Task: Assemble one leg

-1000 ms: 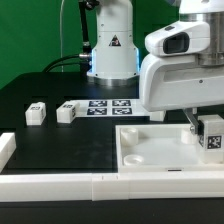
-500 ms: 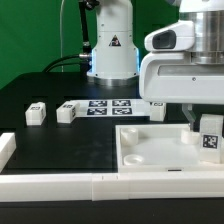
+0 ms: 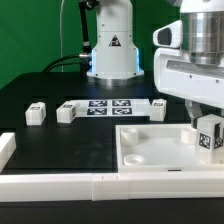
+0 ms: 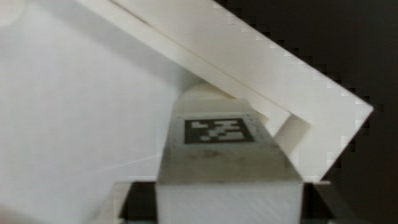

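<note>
My gripper [image 3: 204,126] is shut on a leg [image 3: 208,138], a small white block with a black-and-white tag facing outward. It holds the leg upright at the corner of the white panel [image 3: 150,150] on the exterior view's right. In the wrist view the leg [image 4: 222,150] sits between my dark fingers [image 4: 143,200], its tag up, with my gripper [image 4: 228,205] over the panel's rim [image 4: 249,70]. I cannot tell whether the leg touches the panel. Three more legs lie on the black table: two at the left [image 3: 36,113] [image 3: 67,112] and one behind the panel [image 3: 158,108].
The marker board [image 3: 108,105] lies flat in the middle of the table in front of the robot base [image 3: 112,50]. A white rail [image 3: 100,186] runs along the front edge and a short white block [image 3: 6,150] stands at the left.
The wrist body has turned in place, uncovering the leg behind the panel. The held leg has stayed at the panel's right corner.
</note>
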